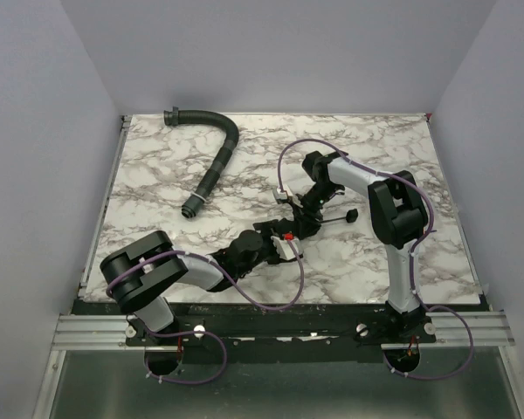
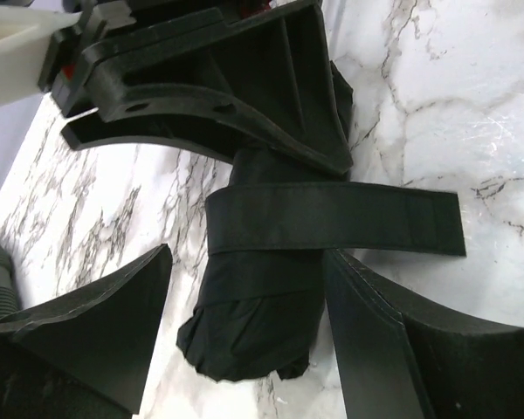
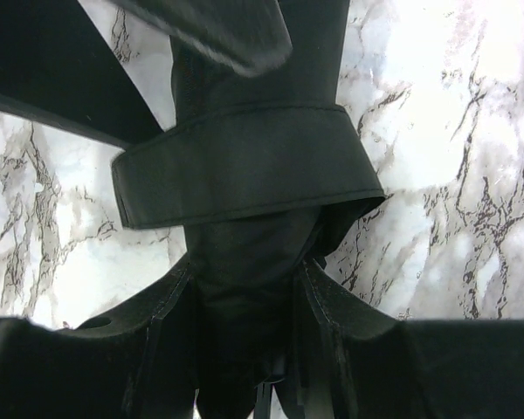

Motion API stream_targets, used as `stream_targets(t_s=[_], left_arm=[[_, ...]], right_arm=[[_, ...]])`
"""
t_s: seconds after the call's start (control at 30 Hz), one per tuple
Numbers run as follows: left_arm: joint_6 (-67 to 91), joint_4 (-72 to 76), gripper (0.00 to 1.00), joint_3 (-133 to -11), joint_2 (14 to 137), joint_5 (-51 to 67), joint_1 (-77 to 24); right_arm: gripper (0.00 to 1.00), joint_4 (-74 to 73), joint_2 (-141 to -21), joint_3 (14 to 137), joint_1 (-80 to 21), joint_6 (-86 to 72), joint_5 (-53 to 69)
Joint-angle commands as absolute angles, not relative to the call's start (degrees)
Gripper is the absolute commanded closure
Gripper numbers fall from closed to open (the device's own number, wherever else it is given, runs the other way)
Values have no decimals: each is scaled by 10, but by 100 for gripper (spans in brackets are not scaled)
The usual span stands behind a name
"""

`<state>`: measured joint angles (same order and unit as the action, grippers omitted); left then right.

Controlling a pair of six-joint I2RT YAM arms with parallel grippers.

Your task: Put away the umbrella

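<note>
The umbrella [image 2: 253,323] lay folded as a short bundle at mid tabletop [image 2: 437,105]; from above, its long axis ran roughly from 8 to 2 o'clock, with the handle [image 1: 352,214] at the 2 o'clock end. The right end effector [image 3: 246,266] was clenched on the bundle, a finger pressed to each side. The left end effector [image 2: 246,253] was released; its jaws straddled the bundle's free tip, and I could not tell whether the right finger touched the fabric. In the left wrist view the bundle ran from 6 to 12 o'clock; the strap [image 2: 332,218] circled it, its loose end lying flat towards 3 o'clock, just beyond the left arm's right finger. The left arm was nearer that end; fastening the strap probably came next, so it would have to shift towards 3 o'clock.
</note>
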<state>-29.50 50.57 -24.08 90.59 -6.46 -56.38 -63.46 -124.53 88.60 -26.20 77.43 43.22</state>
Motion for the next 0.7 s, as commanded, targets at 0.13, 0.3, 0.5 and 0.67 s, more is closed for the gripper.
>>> stream_targets(t_s=[0.13, 0.3, 0.5, 0.67], left_arm=[[-328, 456, 31, -298, 1002, -22, -564], [-311, 411, 41, -319, 1033, -27, -554], [-251, 298, 88, -352, 1046, 31, -529], [-161, 243, 100, -363, 1048, 82, -508]], right_arm=[[84, -752, -1359, 835, -273, 767, 308], [83, -754, -1355, 836, -272, 773, 312], [78, -752, -1341, 833, -268, 779, 332], [57, -722, -1292, 830, -250, 784, 382]])
